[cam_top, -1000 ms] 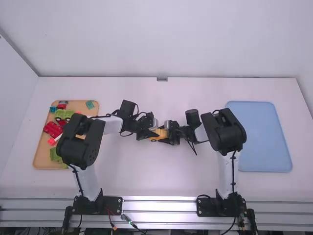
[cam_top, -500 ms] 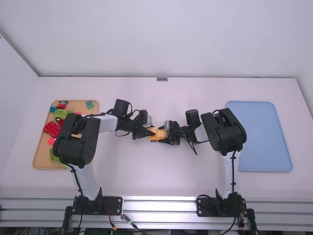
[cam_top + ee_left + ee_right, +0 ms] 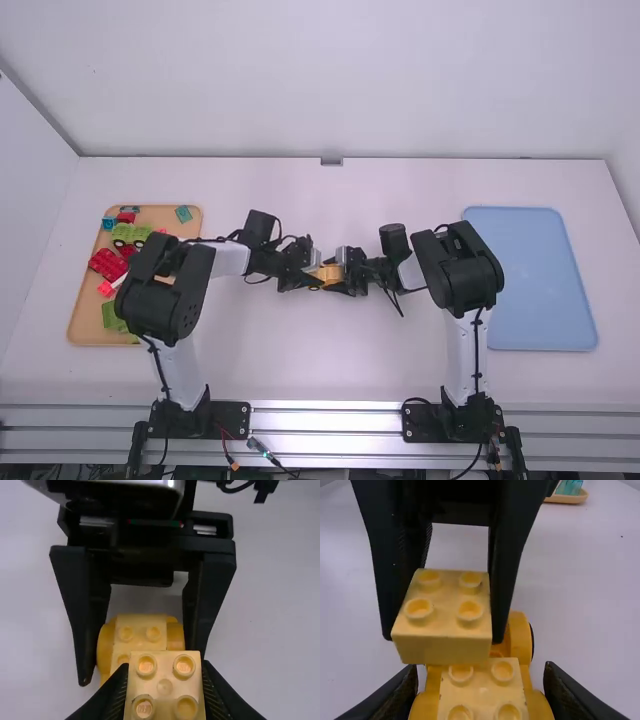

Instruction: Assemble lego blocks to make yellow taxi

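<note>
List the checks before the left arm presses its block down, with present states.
1. Yellow block gripped between the left gripper's fingers: ok.
2. Car body gripped between the right gripper's fingers: ok.
3. Block's studs facing up: ok.
4. Block over the car body, rather than off to its side: ok.
5. Block lined up with the studs beneath it: cannot tell, the block hides them.
6. Block fully seated: cannot tell.

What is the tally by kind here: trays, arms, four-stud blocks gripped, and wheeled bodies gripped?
Trays: 2 (tan tray, blue tray)
Arms: 2 (left arm, right arm)
Gripped four-stud blocks: 1 (yellow block, left gripper)
Gripped wheeled bodies: 1 (yellow body, right gripper)
Total: 6
</note>
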